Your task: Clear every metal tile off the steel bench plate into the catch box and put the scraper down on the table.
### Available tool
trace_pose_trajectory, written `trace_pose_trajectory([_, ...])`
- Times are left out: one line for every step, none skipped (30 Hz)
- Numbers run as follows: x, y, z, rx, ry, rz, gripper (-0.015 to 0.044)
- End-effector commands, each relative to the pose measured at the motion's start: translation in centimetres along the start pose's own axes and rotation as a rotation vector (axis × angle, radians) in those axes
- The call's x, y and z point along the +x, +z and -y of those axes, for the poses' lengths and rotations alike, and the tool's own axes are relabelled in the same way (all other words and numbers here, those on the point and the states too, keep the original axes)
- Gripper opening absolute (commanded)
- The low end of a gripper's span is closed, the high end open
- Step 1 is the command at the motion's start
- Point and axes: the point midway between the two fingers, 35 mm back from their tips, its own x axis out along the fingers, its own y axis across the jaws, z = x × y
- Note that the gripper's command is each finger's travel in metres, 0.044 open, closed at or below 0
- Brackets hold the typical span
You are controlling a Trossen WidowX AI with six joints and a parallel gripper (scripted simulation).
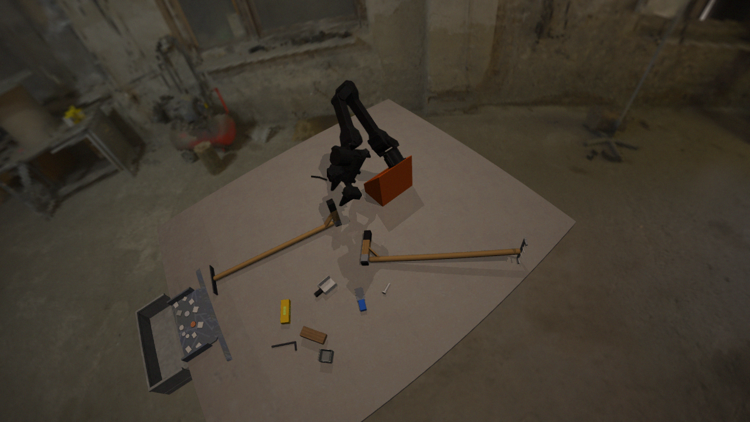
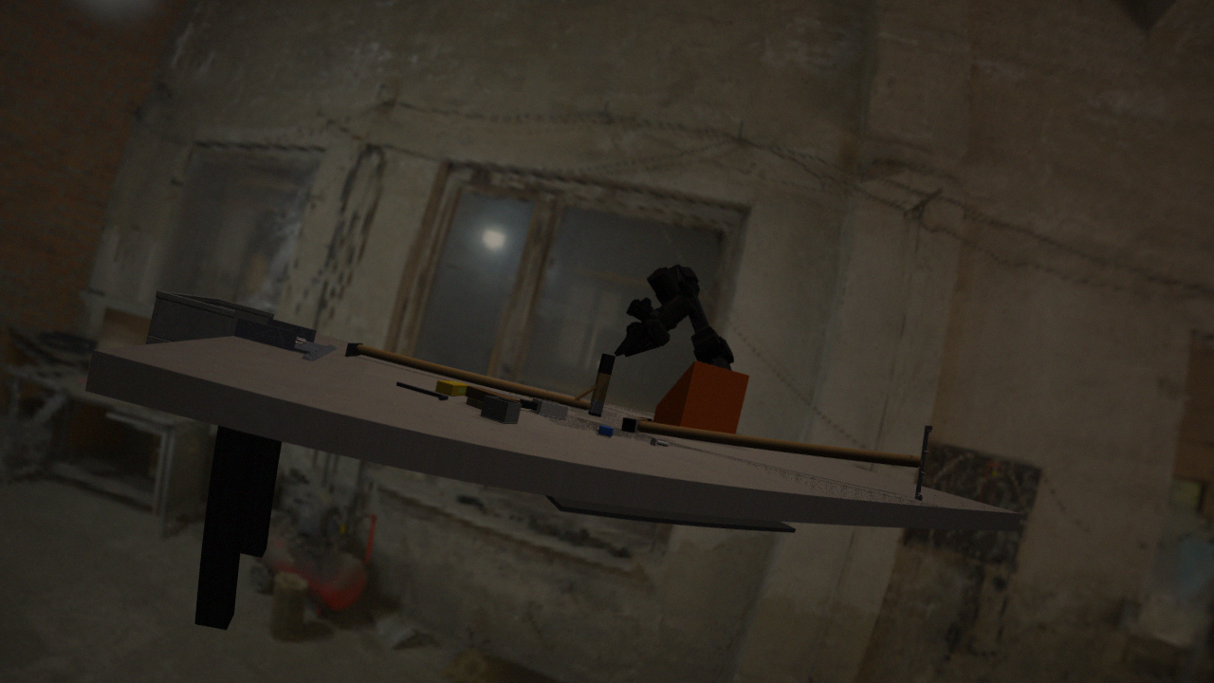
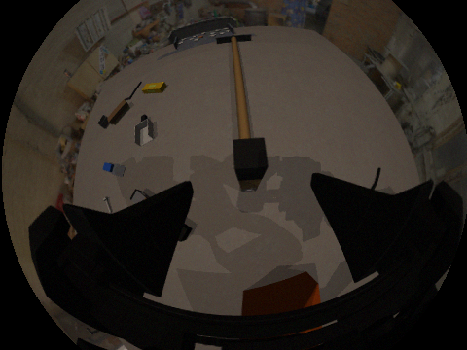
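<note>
Two long wooden-handled tools lie on the table: the scraper, its blade beside the bench plate, and a rake. Near the scraper's grip end, the gripper gapes wide with nothing between its fingers. Smaller, a yellow box sits apart from the plate.

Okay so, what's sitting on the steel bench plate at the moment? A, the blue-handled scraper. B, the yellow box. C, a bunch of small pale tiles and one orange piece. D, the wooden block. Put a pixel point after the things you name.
C: the top view shows small pale tiles [image 1: 194, 309] and one orange piece [image 1: 193, 324] scattered across the steel bench plate [image 1: 209, 316], beside the catch box [image 1: 144, 343].
</note>
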Motion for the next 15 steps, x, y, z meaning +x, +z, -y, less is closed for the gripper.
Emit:
trace_pose_trajectory([0.7, -0.3, -0.2, -0.010, 0.003, -0.010, 0.0440])
trace_pose_trajectory([0.8, -0.3, -0.2, -0.010, 0.004, -0.011, 0.0440])
trace_pose_trajectory([1.0, -0.3, -0.2, -0.009, 0.004, -0.012, 0.0440])
trace_pose_trajectory([1.1, -0.3, -0.3, -0.009, 0.005, -0.013, 0.0440])
trace_pose_trajectory([1.3, -0.3, -0.3, -0.009, 0.005, -0.014, 0.0440])
trace_pose_trajectory([1.5, -0.3, -0.3, -0.009, 0.006, -0.014, 0.0440])
trace_pose_trajectory([1.6, -0.3, -0.3, -0.008, 0.006, -0.015, 0.0440])
trace_pose_trajectory([1.8, -0.3, -0.4, -0.008, 0.007, -0.016, 0.0440])
trace_pose_trajectory([2.0, -0.2, -0.4, -0.008, 0.007, -0.016, 0.0440])
trace_pose_trajectory([2.1, -0.2, -0.4, -0.008, 0.008, -0.017, 0.0440])
trace_pose_trajectory([2.3, -0.2, -0.4, -0.007, 0.008, -0.017, 0.0440])
trace_pose_trajectory([2.5, -0.2, -0.4, -0.007, 0.009, -0.018, 0.0440])
trace_pose_trajectory([2.6, -0.2, -0.5, -0.007, 0.009, -0.018, 0.0440])
trace_pose_trajectory([2.8, -0.2, -0.5, -0.007, 0.009, -0.019, 0.0440])
trace_pose_trajectory([3.0, -0.2, -0.5, -0.007, 0.010, -0.019, 0.0440])
